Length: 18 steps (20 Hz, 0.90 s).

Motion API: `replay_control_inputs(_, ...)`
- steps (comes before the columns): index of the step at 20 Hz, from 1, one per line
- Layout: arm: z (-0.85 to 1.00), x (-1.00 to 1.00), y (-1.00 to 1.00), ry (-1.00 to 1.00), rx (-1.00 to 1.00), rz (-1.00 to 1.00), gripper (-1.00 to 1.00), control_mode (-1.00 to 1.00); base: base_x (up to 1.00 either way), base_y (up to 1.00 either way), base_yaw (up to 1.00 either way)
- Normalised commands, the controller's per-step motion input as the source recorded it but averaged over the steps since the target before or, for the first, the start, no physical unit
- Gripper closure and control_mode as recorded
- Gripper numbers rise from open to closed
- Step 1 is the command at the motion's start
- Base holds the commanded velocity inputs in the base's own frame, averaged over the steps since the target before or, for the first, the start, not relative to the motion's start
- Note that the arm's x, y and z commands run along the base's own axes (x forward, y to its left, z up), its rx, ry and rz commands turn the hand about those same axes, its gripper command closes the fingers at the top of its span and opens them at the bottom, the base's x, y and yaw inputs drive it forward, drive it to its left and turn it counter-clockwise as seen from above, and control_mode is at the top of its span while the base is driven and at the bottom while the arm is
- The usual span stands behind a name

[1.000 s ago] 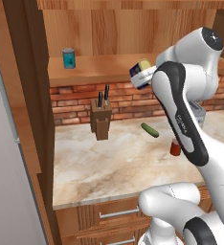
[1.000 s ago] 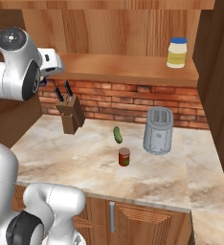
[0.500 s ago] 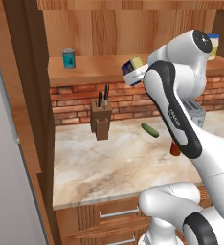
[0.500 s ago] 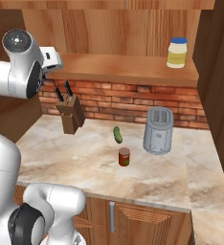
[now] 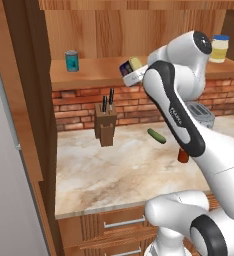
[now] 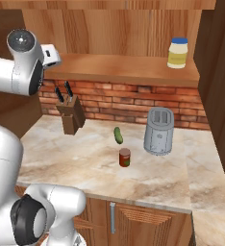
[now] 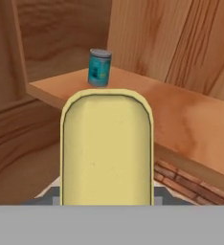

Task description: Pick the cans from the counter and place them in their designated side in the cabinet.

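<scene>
My gripper [image 5: 129, 70] is shut on the squat dark blue can [image 5: 134, 63] with the yellow top, held at the front edge of the cabinet shelf [image 5: 96, 76], right of the teal can [image 5: 71, 60]. In the hand view the can's yellow top [image 7: 106, 148] rises in the middle, with the teal can [image 7: 99, 67] standing on the shelf [image 7: 185, 119] beyond it. The red-brown can [image 6: 125, 157] stands upright on the counter [image 6: 81, 168], in front of the cucumber; in the left base view this can [image 5: 182, 156] is partly hidden behind my arm.
A pale yellow jar [image 6: 178, 53] with a blue lid stands on the shelf's right end. On the counter are a knife block [image 6: 71, 116], a green cucumber [image 6: 118, 135] and a grey toaster [image 6: 158, 130]. Brick wall runs behind; drawers with metal handles [image 5: 123, 222] sit below.
My hand has carried the dark blue can to the left and a little higher along the shelf front. Nothing on the counter has moved.
</scene>
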Motion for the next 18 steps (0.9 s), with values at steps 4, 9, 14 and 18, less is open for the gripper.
replay_control_inputs(4, 0.02, 0.20, 0.15, 0.00, 0.00, 0.03, 1.00, -1.00, 0.00, 0.00, 0.00)
replay_control_inputs(9, 0.00, 0.23, 0.13, 0.00, 0.00, 0.02, 1.00, -1.00, 0.00, 0.00, 0.00)
replay_control_inputs(14, 0.00, 0.27, 0.11, 0.00, 0.00, 0.01, 1.00, -1.00, 0.00, 0.00, 0.00)
replay_control_inputs(18, 0.00, 0.24, 0.09, 0.00, 0.00, 0.00, 1.00, -1.00, 0.00, 0.00, 0.00)
